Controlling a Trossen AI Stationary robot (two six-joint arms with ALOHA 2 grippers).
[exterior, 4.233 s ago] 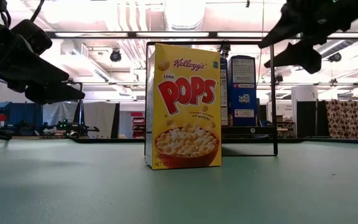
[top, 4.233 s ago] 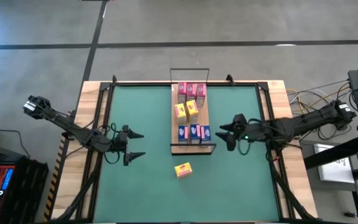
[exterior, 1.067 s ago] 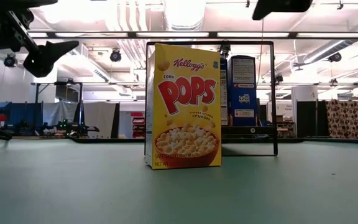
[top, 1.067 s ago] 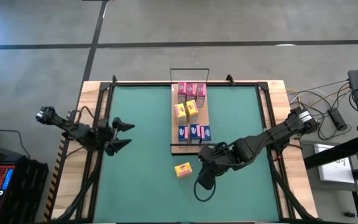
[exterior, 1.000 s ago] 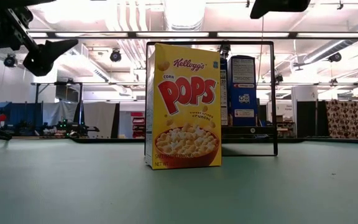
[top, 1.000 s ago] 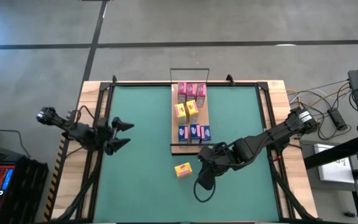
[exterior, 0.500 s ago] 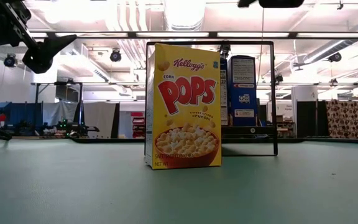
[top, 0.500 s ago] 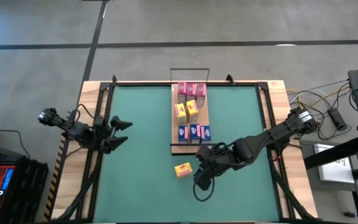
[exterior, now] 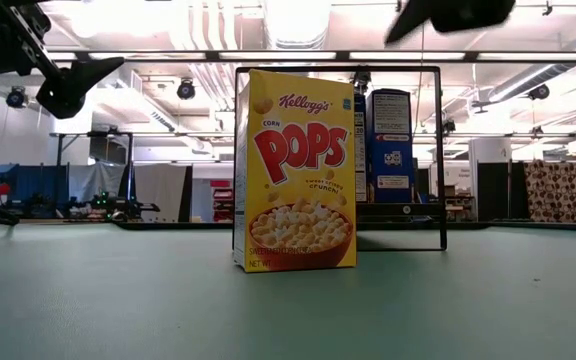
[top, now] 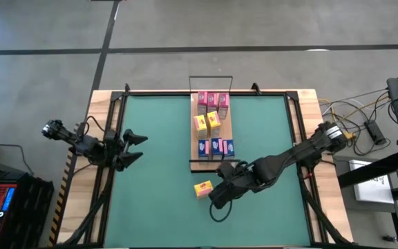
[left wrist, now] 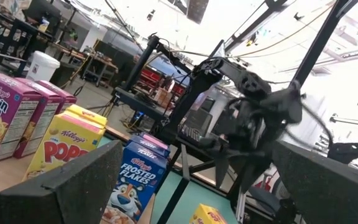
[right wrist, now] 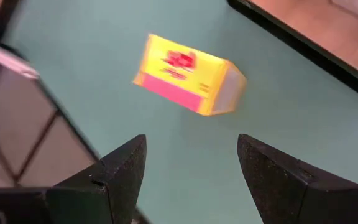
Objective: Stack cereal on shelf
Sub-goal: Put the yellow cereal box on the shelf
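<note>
Upright yellow cardboard cereal box [exterior: 294, 170] reads "Kellogg's Corn Pops". Right gripper [right wrist: 191, 163] hovers above it, jaws parted, empty. Left gripper [top: 134, 148] wide open, raised at table's left edge.

1. Table top [top: 157, 173]: matt green covering, smooth and even, bordered by bare light wood along the table edges.
2. Shelf [top: 226, 131]: pale, unvarnished-looking wood board; thin black metal wire rail [top: 211, 77] at the short end nearest the far table edge.
3. Cereal boxes [top: 213, 124]: printed cardboard, smooth, lightly glossy.
4. Lone yellow box [exterior: 294, 170] near the front table edge: same printed cardboard, faint sheen on the front panel.
5. Right gripper [right wrist: 191, 171]: dark matt fingers, finely grained surface.
6. Left gripper [left wrist: 185, 186]: dark pads [left wrist: 92, 177], rough speckled finish.
</note>
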